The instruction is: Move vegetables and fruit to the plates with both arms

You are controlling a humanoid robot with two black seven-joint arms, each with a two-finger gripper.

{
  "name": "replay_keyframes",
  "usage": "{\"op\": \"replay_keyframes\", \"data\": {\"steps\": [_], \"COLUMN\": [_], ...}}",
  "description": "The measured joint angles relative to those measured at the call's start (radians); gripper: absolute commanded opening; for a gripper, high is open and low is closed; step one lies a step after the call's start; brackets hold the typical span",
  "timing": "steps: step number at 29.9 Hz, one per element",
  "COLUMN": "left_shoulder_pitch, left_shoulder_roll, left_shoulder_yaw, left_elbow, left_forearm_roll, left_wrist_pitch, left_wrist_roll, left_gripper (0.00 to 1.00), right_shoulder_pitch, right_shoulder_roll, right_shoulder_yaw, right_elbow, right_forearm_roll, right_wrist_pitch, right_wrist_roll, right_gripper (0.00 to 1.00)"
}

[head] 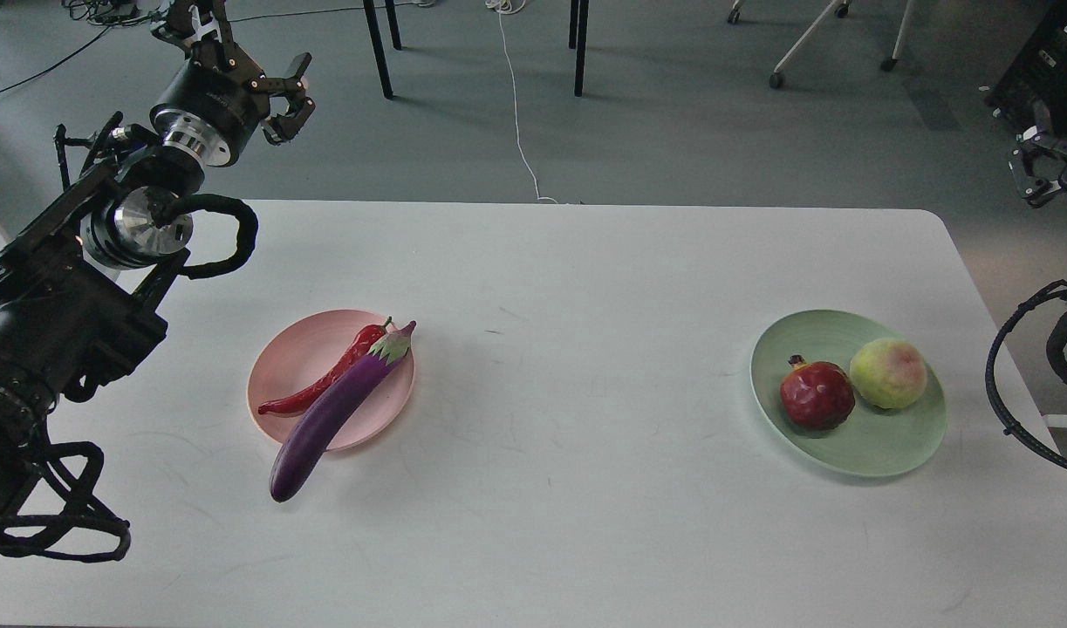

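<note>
Eggplant (337,410): I see it lying across the near-right part of the pink plate (284,362), cap end up on the plate, blunt end overhanging the near rim and resting on the white table (568,515).
Chili pepper (324,382): on the pink plate, touching the eggplant's left side; its stem end is partly tucked behind the eggplant's cap.
Pomegranate (817,395): on the green plate (882,449), well right of the pink plate, crown pointing up-left.
Yellow-green fruit (888,373): on the same green plate, touching the pomegranate's right side.
Left gripper (249,61): raised beyond the table's far-left corner, far from the pink plate; fingers spread apart, nothing between them.
Right gripper (1035,166): mostly cut off at the picture's right edge, beyond the green plate; small and dark, so I cannot tell how its fingers stand.
Right arm cables (1013,410): only a black loop shows at the edge.
</note>
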Motion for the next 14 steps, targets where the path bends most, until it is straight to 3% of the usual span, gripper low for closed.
{"op": "replay_keyframes", "data": {"steps": [4, 14], "left_shoulder_pitch": [0.040, 0.053], "left_shoulder_roll": [-0.025, -0.033], "left_shoulder_yaw": [0.000, -0.001], "left_elbow": [0.005, 0.001], "left_forearm_roll": [-0.100, -0.119], "left_wrist_pitch": [-0.002, -0.003], "left_wrist_roll": [-0.034, -0.043], "left_gripper": [0.98, 0.98], "right_shoulder_pitch": [0.002, 0.002], "right_shoulder_roll": [0.047, 0.115], "right_shoulder_yaw": [-0.003, -0.006], "right_elbow": [0.005, 0.004], "right_forearm_roll": [0.000, -0.006], "right_wrist_pitch": [0.000, 0.000], "right_wrist_roll": [-0.009, -0.020], "right_gripper": [0.99, 0.99]}}
